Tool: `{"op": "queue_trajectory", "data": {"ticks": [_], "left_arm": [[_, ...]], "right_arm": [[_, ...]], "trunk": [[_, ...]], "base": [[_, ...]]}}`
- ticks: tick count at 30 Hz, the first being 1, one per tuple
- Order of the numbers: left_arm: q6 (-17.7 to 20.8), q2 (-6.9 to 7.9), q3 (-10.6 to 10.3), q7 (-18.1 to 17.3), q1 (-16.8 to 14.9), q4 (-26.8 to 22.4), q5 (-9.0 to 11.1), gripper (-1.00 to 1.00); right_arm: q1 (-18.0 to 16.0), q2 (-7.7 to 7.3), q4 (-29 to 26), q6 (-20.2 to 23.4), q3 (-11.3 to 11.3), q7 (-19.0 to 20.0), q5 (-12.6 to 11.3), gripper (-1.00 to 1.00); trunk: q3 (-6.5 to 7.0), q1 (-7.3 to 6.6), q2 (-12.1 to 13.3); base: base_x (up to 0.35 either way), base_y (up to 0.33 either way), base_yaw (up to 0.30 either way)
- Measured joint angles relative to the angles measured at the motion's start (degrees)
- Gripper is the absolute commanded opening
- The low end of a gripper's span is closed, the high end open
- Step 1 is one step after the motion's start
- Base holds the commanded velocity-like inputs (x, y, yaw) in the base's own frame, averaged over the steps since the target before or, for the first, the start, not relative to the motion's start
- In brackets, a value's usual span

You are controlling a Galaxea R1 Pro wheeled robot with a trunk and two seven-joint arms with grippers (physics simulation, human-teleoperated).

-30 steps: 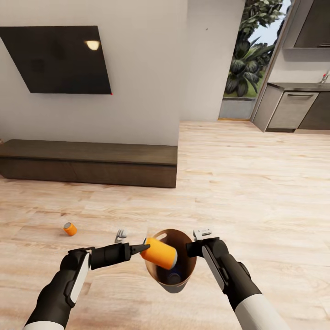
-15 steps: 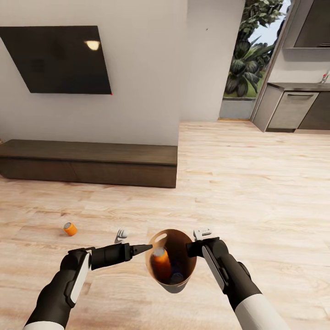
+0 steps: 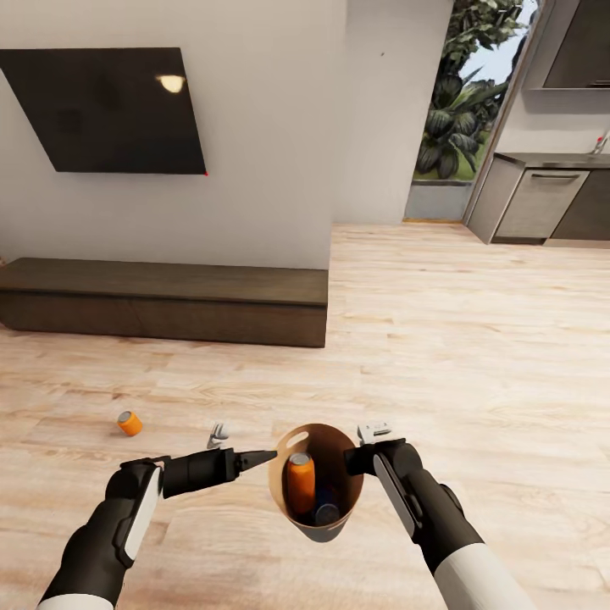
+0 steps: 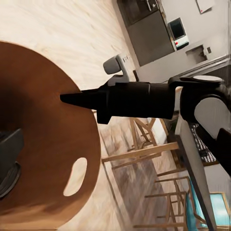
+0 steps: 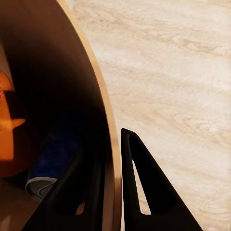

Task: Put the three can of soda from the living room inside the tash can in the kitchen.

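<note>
Right gripper (image 3: 354, 457) pinches trash can (image 3: 298, 440) rim; one soda can (image 3: 299, 481) stands inside w/ a dark can (image 3: 326, 513); left gripper (image 3: 246, 447) spread, empty, just left; another soda can (image 3: 129, 423) on floor (image 3: 474, 356) far left; low cabinet (image 3: 169, 296) beyond.

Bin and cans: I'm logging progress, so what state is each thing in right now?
Bin: upright, held off the floor by its rim.
Can in the bin: standing on end inside.
Second can: low in the bin beside it, top showing.
Can on the floor: standing upright, not collected.
Right gripper: shut on the bin's rim.
Left gripper: empty, beside the rim; open or shut unclear.
</note>
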Motion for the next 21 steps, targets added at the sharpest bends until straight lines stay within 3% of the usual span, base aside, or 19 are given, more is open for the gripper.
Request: {"op": "queue_trajectory", "data": {"ticks": [6, 9, 11, 17, 21], "left_arm": [[0.02, 1.98, 0.26, -7.65, 0.00, 0.25, -0.05, 1.00], [0.02, 5.12, 0.99, -10.05, 0.00, 0.35, -0.05, 1.00], [0.01, 6.59, 2.28, -10.64, 0.00, 0.45, -0.06, 1.00], [-0.10, 8.21, 5.50, -11.13, 0.00, 1.75, -0.19, 1.00], [-0.40, 11.06, 6.77, -11.23, 0.00, 4.03, -0.27, 1.00]], "right_arm": [[0.00, 0.00, 0.00, 0.01, 0.00, 0.00, 0.01, -1.00], [0.00, 0.00, 0.00, 0.02, 0.00, 0.00, -0.02, -1.00], [0.00, 0.00, 0.00, 0.03, 0.00, 0.00, -0.03, -1.00], [0.00, 0.00, 0.00, 0.03, 0.00, 0.00, -0.02, -1.00], [0.00, 0.00, 0.00, 0.03, 0.00, 0.00, -0.01, -1.00]], "trunk": [[0.00, 0.00, 0.00], [0.00, 0.00, 0.00], [0.00, 0.00, 0.00], [0.00, 0.00, 0.00], [0.00, 0.00, 0.00]], "base": [[0.000, 0.000, 0.000], [0.000, 0.000, 0.000], [0.000, 0.000, 0.000], [0.000, 0.000, 0.000], [0.000, 0.000, 0.000]]}}
